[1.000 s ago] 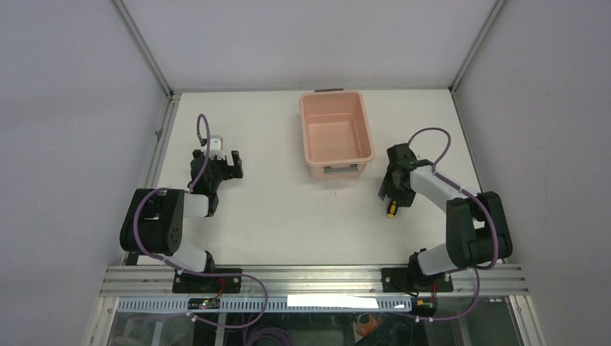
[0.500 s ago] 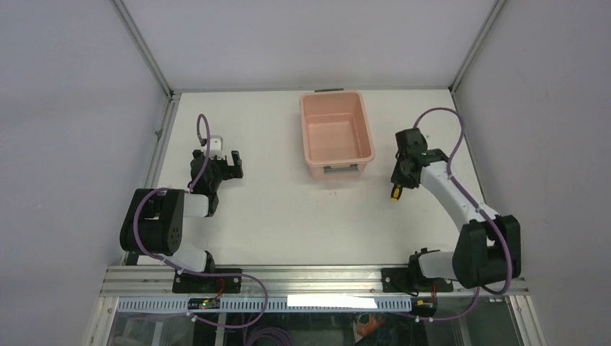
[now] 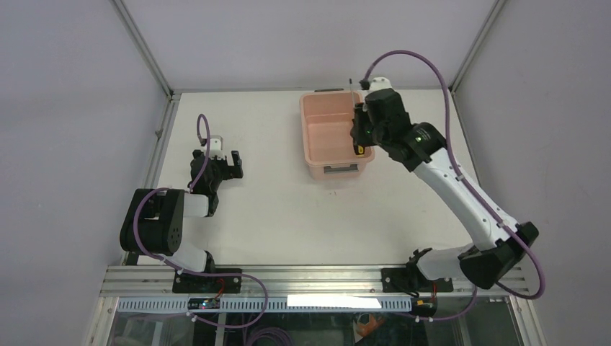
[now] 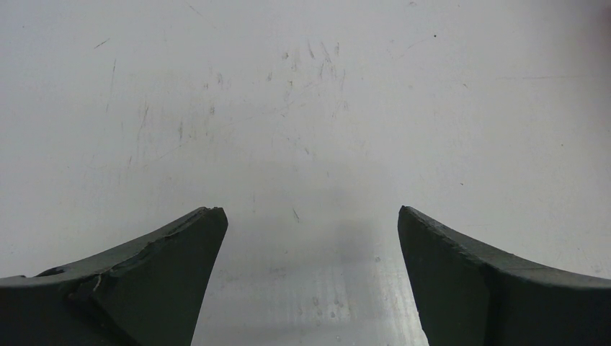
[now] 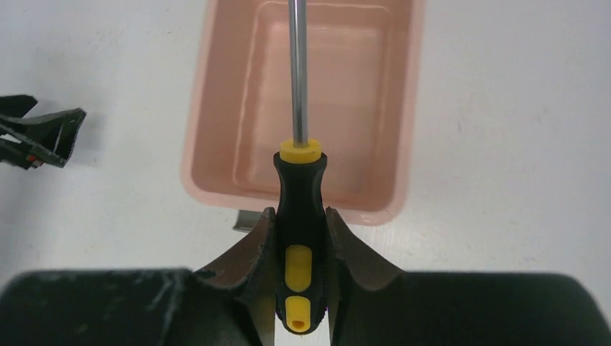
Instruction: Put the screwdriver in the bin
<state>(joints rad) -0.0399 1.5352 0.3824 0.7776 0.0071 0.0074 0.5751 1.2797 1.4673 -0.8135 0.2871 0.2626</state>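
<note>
Right pincer [image 5: 299, 220] is clamped on the black grip of the small yellow-and-black-handled screwdriver [image 5: 299, 184]. The thin metal shaft points straight ahead of the wrist, running along the long axis of the salmon-pink rectangular plastic bin [image 5: 367, 210]. The tool hangs above the bin's near end, so a release looks close. Left pincer [image 4: 310, 216] stands apart and empty over the white tabletop [image 3: 274, 216], well away.

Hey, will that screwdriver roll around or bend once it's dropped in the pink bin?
Probably rigid: the screwdriver has a straight metal shaft. Its rounded handle may roll, though the walls of the bin should stop it.
</note>
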